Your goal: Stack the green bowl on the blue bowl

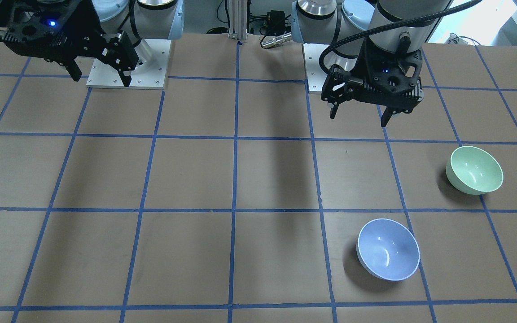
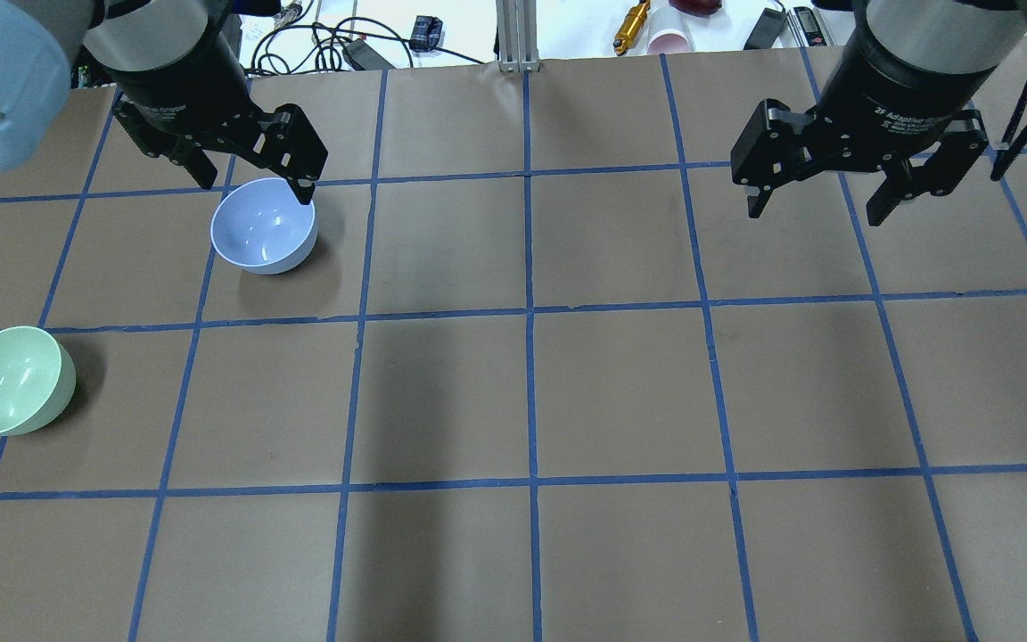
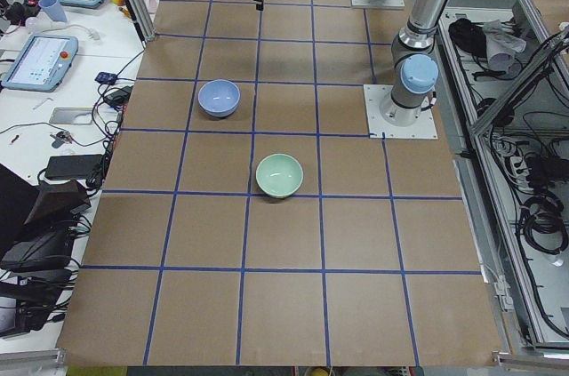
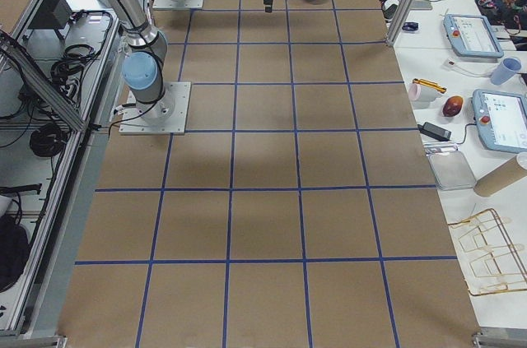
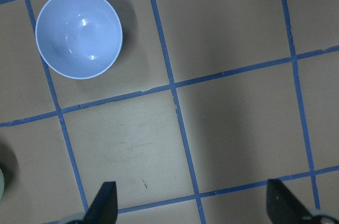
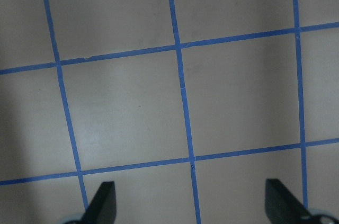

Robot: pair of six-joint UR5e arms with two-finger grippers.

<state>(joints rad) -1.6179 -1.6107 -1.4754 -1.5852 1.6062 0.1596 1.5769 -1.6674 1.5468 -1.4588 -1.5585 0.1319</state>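
– So how far has it got with the stacking?

– From where I'm standing, nowhere yet. The green bowl (image 1: 475,169) sits mouth up on the counter (image 1: 195,179), out toward the robot's left-hand end. The blue bowl (image 1: 388,249) sits on its own near it, a bit further out from the robot's base. They're apart, not touching, and both look empty.

– Is either arm holding anything?

– No. The left claw (image 1: 358,117) hangs in the air with its fingers spread wide and nothing between them. It's over bare counter, not above either bowl. Its own camera has the blue bowl off in a corner and only a sliver of green at the edge.

– And the other one?

– The right claw (image 1: 101,78) is spread open too, and empty. It's over on the other side of the counter, well apart from both bowls, and its camera sees nothing but bare counter.

– So everything's left to do.

– I'd say so. The green bowl has to be reached, gripped, probably by the rim, lifted, carried over the blue one and set down inside it. The left arm looks the obvious one for it, being on that side. They're glossy bowls, so I'd guess the grip on the rim is where it could slip
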